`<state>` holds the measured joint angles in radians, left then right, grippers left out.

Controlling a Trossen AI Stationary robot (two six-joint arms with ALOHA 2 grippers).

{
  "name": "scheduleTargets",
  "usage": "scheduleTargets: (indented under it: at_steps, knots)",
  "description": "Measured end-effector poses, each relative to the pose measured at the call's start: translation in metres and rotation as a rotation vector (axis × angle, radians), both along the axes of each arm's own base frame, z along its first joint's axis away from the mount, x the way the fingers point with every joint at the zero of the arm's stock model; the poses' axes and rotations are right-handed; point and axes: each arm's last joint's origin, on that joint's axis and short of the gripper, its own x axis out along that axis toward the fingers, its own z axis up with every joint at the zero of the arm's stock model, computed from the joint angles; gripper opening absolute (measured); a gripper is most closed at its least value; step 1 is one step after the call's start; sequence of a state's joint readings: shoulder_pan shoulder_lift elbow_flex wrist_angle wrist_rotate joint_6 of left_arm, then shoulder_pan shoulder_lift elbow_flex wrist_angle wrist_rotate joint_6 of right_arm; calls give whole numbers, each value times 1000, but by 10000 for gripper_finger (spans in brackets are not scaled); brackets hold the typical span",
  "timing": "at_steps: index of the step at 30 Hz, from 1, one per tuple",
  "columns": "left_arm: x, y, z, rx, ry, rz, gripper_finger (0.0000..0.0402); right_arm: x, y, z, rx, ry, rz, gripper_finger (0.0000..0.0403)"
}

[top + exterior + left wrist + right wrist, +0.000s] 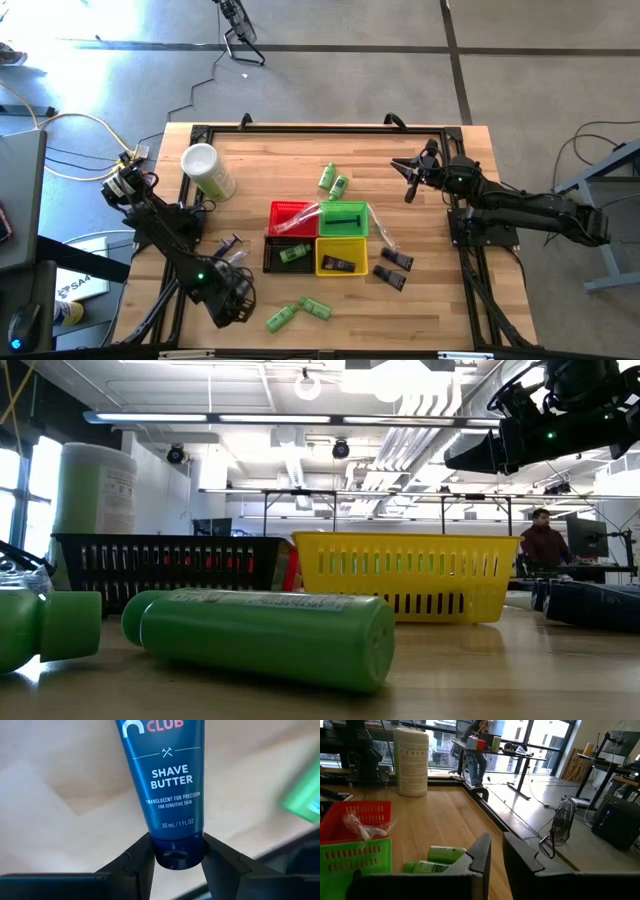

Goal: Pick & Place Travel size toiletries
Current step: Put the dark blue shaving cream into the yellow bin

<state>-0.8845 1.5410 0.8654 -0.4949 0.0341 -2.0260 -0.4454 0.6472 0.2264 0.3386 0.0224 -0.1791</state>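
Near front edge: left tool (177,865) pinching shave butter tube (162,775) cap.

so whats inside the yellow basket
A dark tube lies inside the yellow basket, seen from above. In the low view it shows darkly through the slots of the basket's wall.

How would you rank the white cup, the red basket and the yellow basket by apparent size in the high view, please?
1. White cup, largest, though only slightly.
2. Red basket and yellow basket: these look alike, so I would not rank them.
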Motion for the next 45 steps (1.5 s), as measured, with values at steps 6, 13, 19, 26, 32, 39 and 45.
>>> scheduleTargets:
  at_steps: [6,13,19,26,32,39,45]
  knots:
    - [7,-7,15,-2,-87,-90,135,0,0,0,41,-22,-3,40]
    - [13,-15,31,0,-178,-215,135,0,0,1,68,-46,3,40]
    - [18,-15,37,104,-297,-258,135,1,2,4,108,-91,73,40]
    - [28,-2,49,231,-444,-237,135,2,4,6,128,-121,126,40]
    - [41,22,66,359,-560,-275,136,2,4,6,130,-121,128,40]
    - [61,67,78,536,-584,-365,136,2,4,6,149,-130,127,40]
    - [80,112,86,701,-583,-457,136,2,4,6,149,-130,127,40]
